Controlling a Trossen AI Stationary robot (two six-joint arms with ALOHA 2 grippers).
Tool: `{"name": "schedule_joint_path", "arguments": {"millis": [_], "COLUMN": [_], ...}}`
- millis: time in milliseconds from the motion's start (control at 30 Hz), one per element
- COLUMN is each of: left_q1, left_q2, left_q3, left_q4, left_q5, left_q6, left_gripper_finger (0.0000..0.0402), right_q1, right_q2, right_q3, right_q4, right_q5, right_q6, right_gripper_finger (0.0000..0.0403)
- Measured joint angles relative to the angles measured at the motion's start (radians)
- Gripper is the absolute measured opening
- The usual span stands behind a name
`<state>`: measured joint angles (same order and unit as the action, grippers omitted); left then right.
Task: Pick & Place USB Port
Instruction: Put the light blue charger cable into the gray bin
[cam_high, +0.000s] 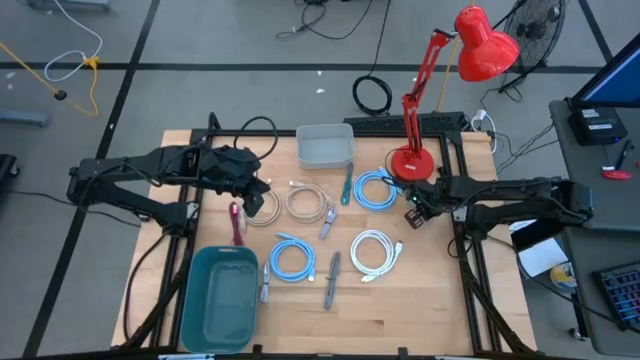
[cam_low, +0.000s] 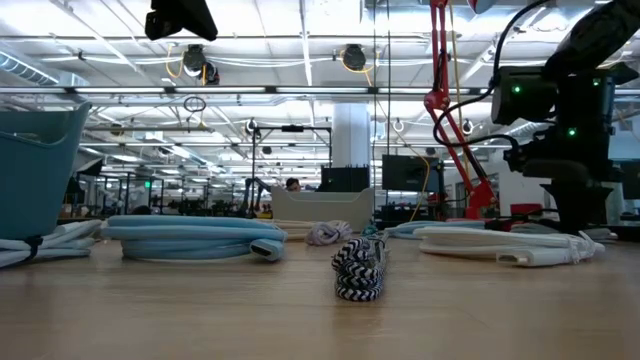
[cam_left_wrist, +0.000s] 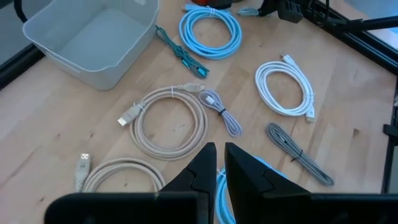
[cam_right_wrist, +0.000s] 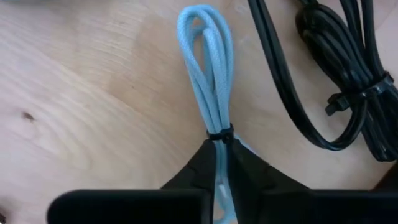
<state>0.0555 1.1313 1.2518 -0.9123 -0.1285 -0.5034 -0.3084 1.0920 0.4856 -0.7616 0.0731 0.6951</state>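
Note:
A small light-blue cable bundle (cam_right_wrist: 208, 74), bound by a black tie (cam_right_wrist: 221, 134), lies on the wood at the table's right side, close to the red lamp's base. My right gripper (cam_right_wrist: 221, 171) points down at it and is shut on it; the high view shows this gripper (cam_high: 413, 212) beside the blue coil. My left gripper (cam_left_wrist: 219, 163) hangs shut and empty above the beige coils (cam_left_wrist: 168, 121) on the table's left half; the high view shows it (cam_high: 258, 196) there too. My right gripper pinches the light-blue bundle between its two fingers just behind the black tie (cam_right_wrist: 221, 134). The fingers come from above, pointing down. The bundle's looped end (cam_right_wrist: 202, 25) stretches away from the fingers and lies on the wood.
Black cords (cam_right_wrist: 329, 68) lie right beside the held bundle. A grey bin (cam_high: 325, 147) stands at the far middle, a teal bin (cam_high: 220, 295) at the near left, the red lamp's base (cam_high: 412, 160) at the far right. Blue (cam_high: 377, 190) and white (cam_high: 375, 252) coils lie between.

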Motion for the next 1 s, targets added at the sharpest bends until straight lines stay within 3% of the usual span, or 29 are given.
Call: {"name": "schedule_joint_path", "arguments": {"millis": [333, 667, 1000], "left_q1": [0.0, 0.0, 0.0], "left_q2": [0.0, 0.0, 0.0], "left_q3": [0.0, 0.0, 0.0], "left_q4": [-0.001, -0.002, -0.004], "left_q5": [-0.015, -0.032, -0.094], "left_q6": [0.0, -0.004, -0.011], "left_gripper_finger": [0.0035, 0.0035, 0.0035], "right_q1": [0.021, 0.13, 0.249], "right_q2": [0.003, 0.002, 0.002], "right_q3": [0.122, 0.325, 0.368], "right_q4": [0.094, 0.379, 0.648], "right_q5": [-0.145, -0.136, -0.13], "right_q6": [0.008, 0.084, 0.176], "right_gripper_finger": [0.0006, 0.0009, 0.001]}}
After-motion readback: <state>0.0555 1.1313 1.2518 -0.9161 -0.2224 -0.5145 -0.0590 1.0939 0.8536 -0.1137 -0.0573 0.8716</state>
